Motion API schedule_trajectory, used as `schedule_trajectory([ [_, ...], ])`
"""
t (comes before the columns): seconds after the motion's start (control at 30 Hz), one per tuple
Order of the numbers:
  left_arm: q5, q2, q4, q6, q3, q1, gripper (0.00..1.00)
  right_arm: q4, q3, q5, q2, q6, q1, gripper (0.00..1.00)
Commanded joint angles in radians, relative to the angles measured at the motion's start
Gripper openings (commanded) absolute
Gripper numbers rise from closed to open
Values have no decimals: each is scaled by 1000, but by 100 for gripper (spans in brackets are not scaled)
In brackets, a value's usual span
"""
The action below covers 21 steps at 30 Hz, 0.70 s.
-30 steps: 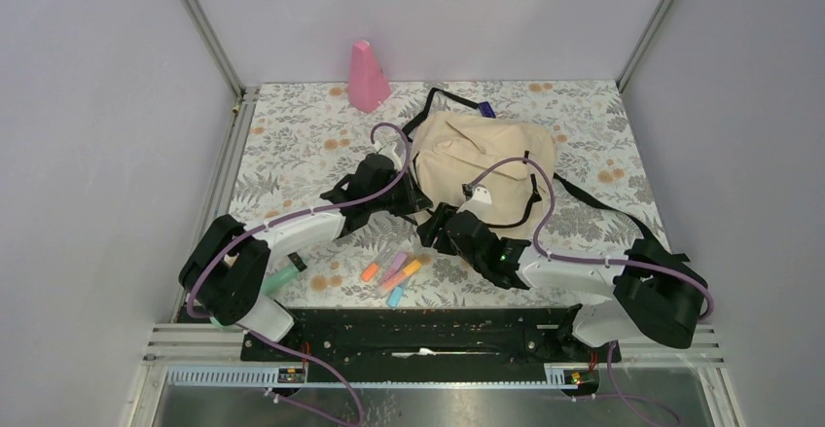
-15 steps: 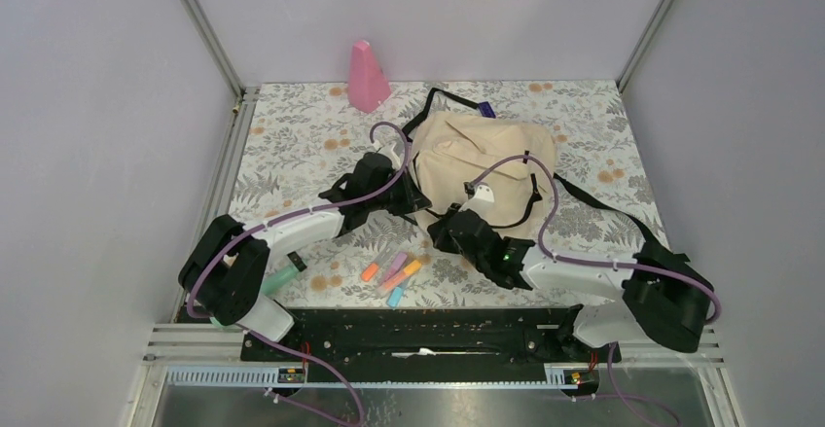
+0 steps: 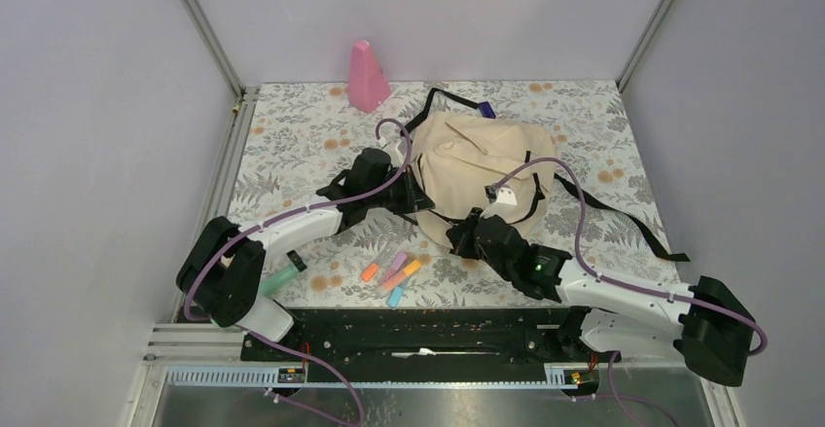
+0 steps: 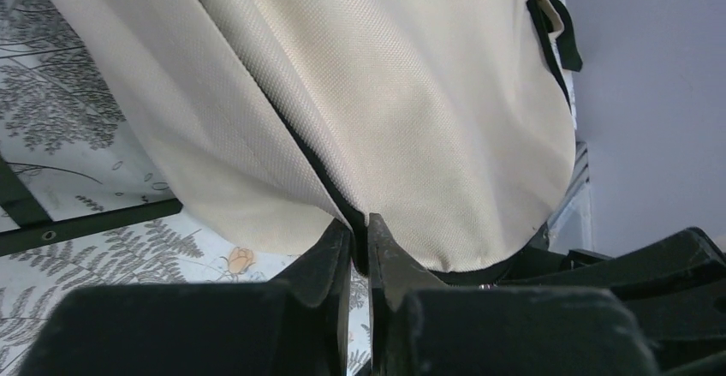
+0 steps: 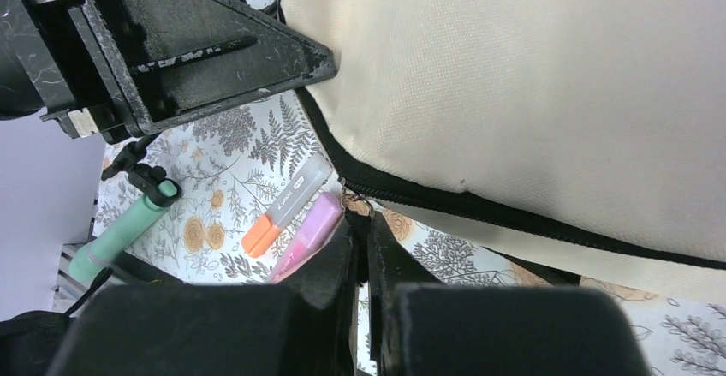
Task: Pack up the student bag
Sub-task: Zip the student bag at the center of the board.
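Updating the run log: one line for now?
left jaws: shut on backpack | right jaws: shut on its zipper | highlighters: on table

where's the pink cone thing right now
In the top view, the pink cone-shaped object stands upright at the far edge of the table, left of centre, just behind and left of the student bag without touching it.
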Motion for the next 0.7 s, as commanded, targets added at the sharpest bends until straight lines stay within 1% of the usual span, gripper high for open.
schedule_trajectory([
  [0.0, -139, -35, -13, 87, 37, 81, 0, -160, -17, 102, -120, -44, 9, 0],
  [0.17, -134, -31, -22, 99, 51, 94, 0, -238, -30, 151, -178, -50, 8, 0],
  [0.4, -137, -41, -32, 114, 54, 121, 0, -317, -21, 180, -211, -81, 7, 0],
  [0.53, -154, -45, -43, 140, 54, 135, 0, -399, 18, 163, -218, -68, 4, 0],
  [0.67, -167, -39, -43, 168, 52, 150, 0, -425, 21, 101, -249, -49, -16, 0],
])
